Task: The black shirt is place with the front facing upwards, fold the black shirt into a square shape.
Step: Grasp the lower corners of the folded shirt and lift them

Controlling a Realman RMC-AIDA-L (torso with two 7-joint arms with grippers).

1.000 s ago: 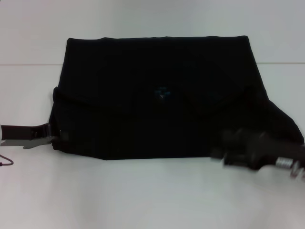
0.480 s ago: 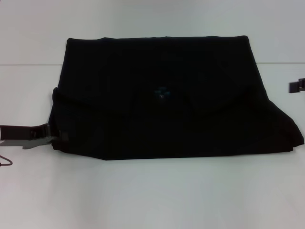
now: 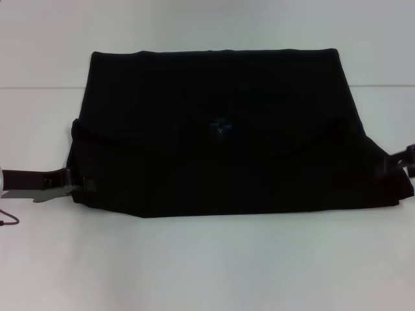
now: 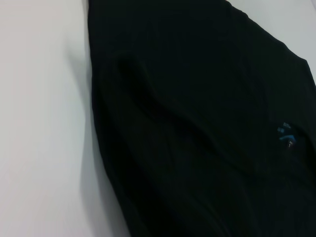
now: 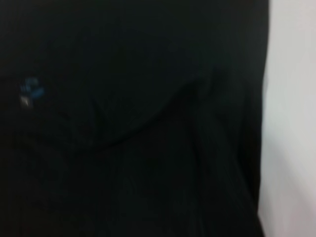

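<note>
Head view — left gripper (image 3: 72,186) grips black shirt (image 3: 220,136) edge; right gripper (image 3: 403,157) state unclear.

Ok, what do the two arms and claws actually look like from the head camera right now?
The left claw is dark, with a pale grey piece along its underside, on a dark brown link reaching in from the frame edge. A thin dark cable loops below that link on the white table. Only a dark, blocky tip of the right claw shows, at the black shirt's right edge. No markings are readable.
</note>
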